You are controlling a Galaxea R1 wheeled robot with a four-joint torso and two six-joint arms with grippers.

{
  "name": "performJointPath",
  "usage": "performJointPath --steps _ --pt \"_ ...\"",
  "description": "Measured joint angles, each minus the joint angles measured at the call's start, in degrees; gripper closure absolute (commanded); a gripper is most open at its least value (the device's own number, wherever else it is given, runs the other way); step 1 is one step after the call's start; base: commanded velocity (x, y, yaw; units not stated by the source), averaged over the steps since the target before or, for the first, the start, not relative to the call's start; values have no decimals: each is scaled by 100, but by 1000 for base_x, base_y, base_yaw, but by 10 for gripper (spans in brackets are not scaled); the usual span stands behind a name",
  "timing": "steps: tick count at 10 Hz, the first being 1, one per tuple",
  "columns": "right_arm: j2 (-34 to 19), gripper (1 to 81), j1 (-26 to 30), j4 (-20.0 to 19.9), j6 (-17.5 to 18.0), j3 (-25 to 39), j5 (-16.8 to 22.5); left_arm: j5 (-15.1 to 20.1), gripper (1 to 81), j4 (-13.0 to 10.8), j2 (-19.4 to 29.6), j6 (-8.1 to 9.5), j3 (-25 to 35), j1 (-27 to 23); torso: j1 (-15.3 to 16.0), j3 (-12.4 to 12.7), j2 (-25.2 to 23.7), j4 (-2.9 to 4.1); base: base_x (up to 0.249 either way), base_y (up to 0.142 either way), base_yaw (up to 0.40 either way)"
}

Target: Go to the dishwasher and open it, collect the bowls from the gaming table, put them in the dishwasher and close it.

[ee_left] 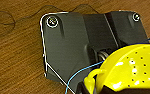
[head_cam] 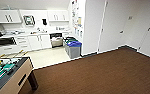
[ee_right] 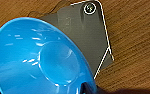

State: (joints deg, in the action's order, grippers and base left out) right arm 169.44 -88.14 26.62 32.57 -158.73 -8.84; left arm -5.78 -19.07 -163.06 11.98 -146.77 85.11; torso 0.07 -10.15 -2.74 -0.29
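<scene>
The dishwasher (head_cam: 56,39) sits in the far kitchen counter with its dark inside showing and its door down. In the left wrist view a yellow bowl with small holes (ee_left: 131,68) hangs over the brown carpet, and my left gripper (ee_left: 94,87) is shut on its rim. In the right wrist view a bright blue bowl (ee_right: 38,57) hangs tilted over the carpet, with my right gripper (ee_right: 89,88) shut on its edge. The gaming table is in view at the lower left.
A table-football table (head_cam: 9,75) with a green field stands close at the lower left. Grey bins with blue and green lids (head_cam: 73,48) stand beside the dishwasher at the wall's corner. Brown carpet (head_cam: 103,72) stretches ahead, then pale kitchen floor (head_cam: 47,56). White doors (head_cam: 121,25) line the right.
</scene>
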Motion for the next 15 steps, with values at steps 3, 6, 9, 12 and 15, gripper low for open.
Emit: performJointPath --steps 3,6,9,12,15 --pt "-17 811 35 0 0 -1 -9 -9 811 0 -12 0 5 -24 2 -2 2 0 53 0 0" --pt "-17 811 21 0 0 -1 -9 -6 811 2 -11 5 5 -30 4 -2 2 0 0 0 0" --pt "-15 811 0 0 0 0 0 0 811 2 -11 15 5 6 2 -2 2 0 0 0 0" --pt "-15 811 2 0 0 0 2 -22 811 0 -11 15 9 0 0 -2 2 0 0 0 0" --pt "-15 811 2 0 0 0 2 -23 811 0 -11 15 9 0 0 -2 2 0 0 0 122"
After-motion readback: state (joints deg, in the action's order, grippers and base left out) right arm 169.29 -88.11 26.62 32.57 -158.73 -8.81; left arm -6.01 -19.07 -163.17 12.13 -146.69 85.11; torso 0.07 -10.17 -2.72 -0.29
